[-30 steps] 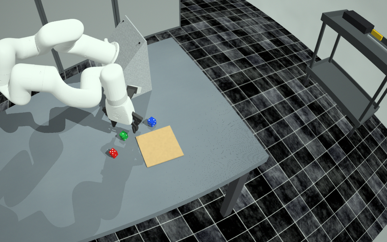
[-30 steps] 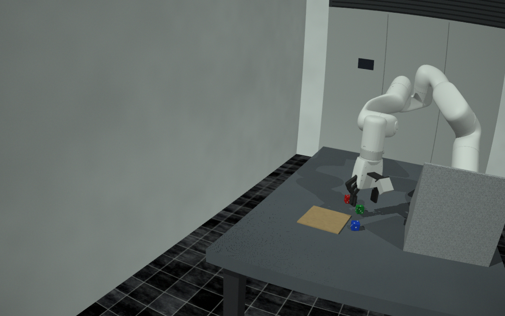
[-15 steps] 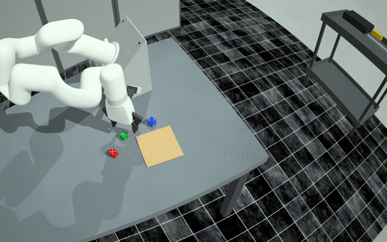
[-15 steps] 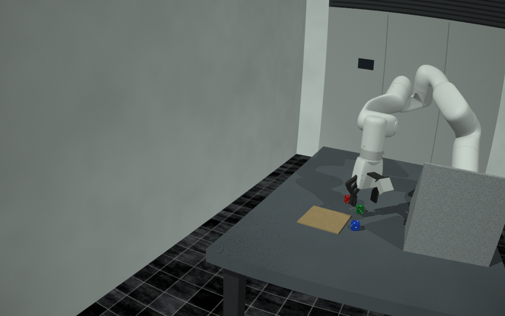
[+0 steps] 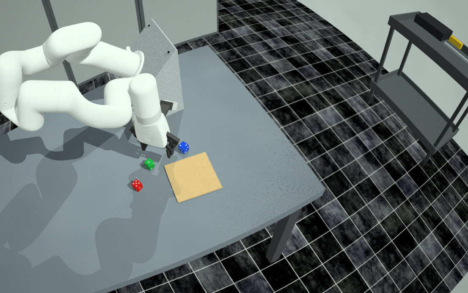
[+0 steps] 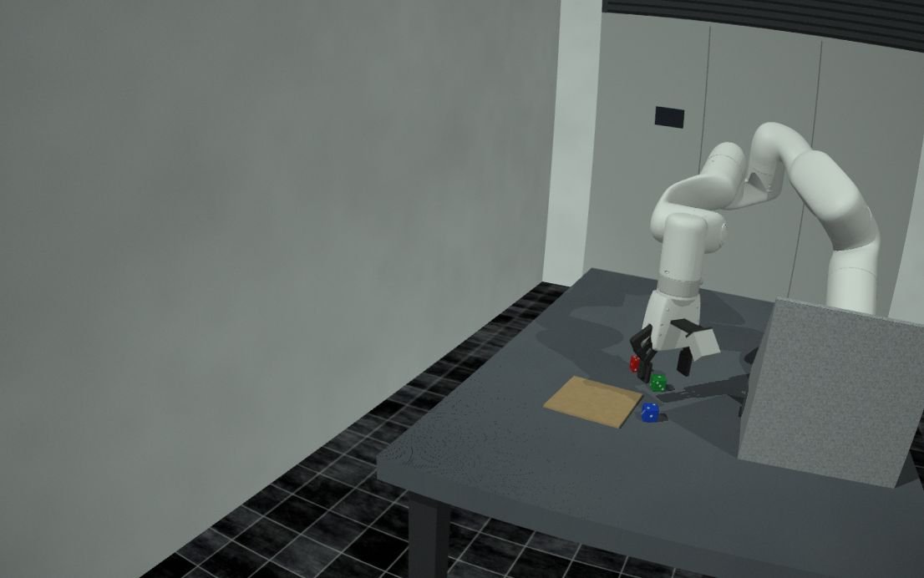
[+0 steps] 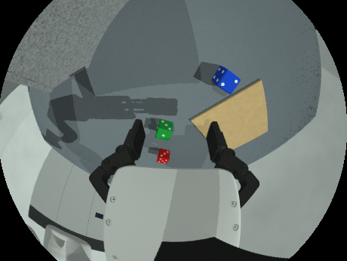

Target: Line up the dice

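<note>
A tan square mat lies flat on the grey table; it also shows in the exterior view and the wrist view. Three dice rest on the table off the mat: a blue die by the mat's far corner, a green die left of the mat, and a red die nearer the front. My gripper is open and empty, hovering above the table just behind the green die, with the red die and blue die also in the wrist view.
A grey speckled wedge-shaped block stands behind the gripper at the table's back. The table's right edge drops to a tiled floor. A dark metal shelf cart stands far to the right.
</note>
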You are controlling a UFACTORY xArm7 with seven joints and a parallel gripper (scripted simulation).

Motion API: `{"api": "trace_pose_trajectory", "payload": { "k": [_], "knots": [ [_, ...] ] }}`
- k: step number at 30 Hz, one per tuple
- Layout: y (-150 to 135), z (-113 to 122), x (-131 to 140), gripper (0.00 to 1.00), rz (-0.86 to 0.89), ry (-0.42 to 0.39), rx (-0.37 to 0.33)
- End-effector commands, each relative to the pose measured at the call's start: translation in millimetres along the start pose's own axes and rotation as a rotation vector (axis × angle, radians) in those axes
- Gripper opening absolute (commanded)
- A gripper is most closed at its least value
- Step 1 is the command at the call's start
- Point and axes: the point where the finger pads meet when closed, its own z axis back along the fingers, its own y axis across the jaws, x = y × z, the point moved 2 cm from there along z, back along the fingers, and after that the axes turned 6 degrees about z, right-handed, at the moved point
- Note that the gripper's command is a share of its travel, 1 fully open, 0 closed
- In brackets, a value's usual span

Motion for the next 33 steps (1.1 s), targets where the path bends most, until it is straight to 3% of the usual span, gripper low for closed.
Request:
{"api": "trace_pose_trajectory", "payload": {
  "k": [1, 9, 33],
  "knots": [
    [24.3, 1.1, -20.6, 1.00, 0.002, -0.003, 0.003],
    [69.3, 1.1, -61.9, 1.00, 0.002, -0.003, 0.003],
    [77.1, 1.1, -69.1, 1.00, 0.002, -0.003, 0.003]
  ]
}}
